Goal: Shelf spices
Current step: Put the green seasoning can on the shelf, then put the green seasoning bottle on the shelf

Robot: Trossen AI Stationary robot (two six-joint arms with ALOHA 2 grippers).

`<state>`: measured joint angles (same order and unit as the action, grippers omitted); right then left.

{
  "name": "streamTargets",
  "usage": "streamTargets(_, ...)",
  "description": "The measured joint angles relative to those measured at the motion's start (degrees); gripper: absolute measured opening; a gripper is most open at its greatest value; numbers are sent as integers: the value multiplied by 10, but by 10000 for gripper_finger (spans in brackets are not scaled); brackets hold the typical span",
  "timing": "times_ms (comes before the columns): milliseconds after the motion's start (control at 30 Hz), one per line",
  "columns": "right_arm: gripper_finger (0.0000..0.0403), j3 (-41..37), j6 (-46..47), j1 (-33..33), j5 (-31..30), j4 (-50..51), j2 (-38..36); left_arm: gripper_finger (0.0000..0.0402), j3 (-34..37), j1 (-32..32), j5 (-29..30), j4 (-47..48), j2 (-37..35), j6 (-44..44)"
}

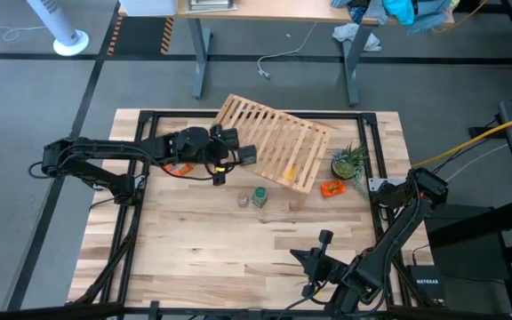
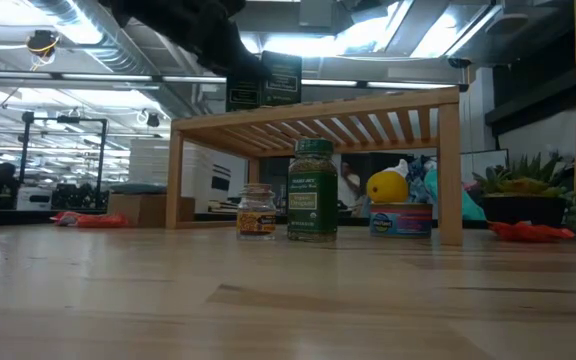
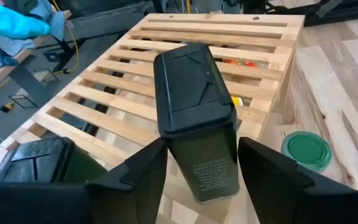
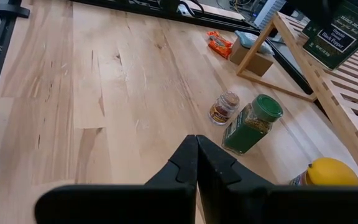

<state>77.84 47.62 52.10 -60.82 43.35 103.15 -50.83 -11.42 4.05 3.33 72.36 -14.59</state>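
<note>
A dark squarish spice jar [image 3: 194,124] stands upright on the slats of the light-wood shelf [image 3: 104,81], near its left end [image 1: 247,154]. My left gripper [image 3: 194,171] is open, one finger close on each side of the jar's lower body. A second dark jar [image 3: 36,162] sits on the shelf beside it. On the table in front of the shelf [image 1: 278,142] stand the green round jar [image 1: 260,196] and the tiny glass jar [image 1: 243,201]. My right gripper [image 4: 196,149] is shut, above the table's near right part [image 1: 299,256]. My left gripper's fingers [image 3: 145,168] flank the dark jar's lower sides [image 3: 179,162], coming slanting down from the table's left. Whether they touch the jar, I cannot tell. The jar stands upright with its base on the slats.
Under the shelf lie a lemon [image 2: 388,185] and a small tin [image 2: 401,218]. A potted plant [image 1: 349,162] and orange pieces [image 1: 332,188] sit right of the shelf. More orange pieces [image 1: 180,167] and a cardboard box [image 2: 143,208] are at its left. Bare tabletop [image 1: 220,258] spreads toward the near edge.
</note>
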Motion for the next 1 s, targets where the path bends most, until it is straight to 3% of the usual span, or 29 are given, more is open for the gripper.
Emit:
streamTargets(767, 5, 0, 0, 0, 0, 0, 0, 194, -1, 1, 0, -80, 0, -2)
streamTargets(1000, 5, 0, 0, 0, 1, 0, 0, 194, -1, 10, 0, -188, -7, -5)
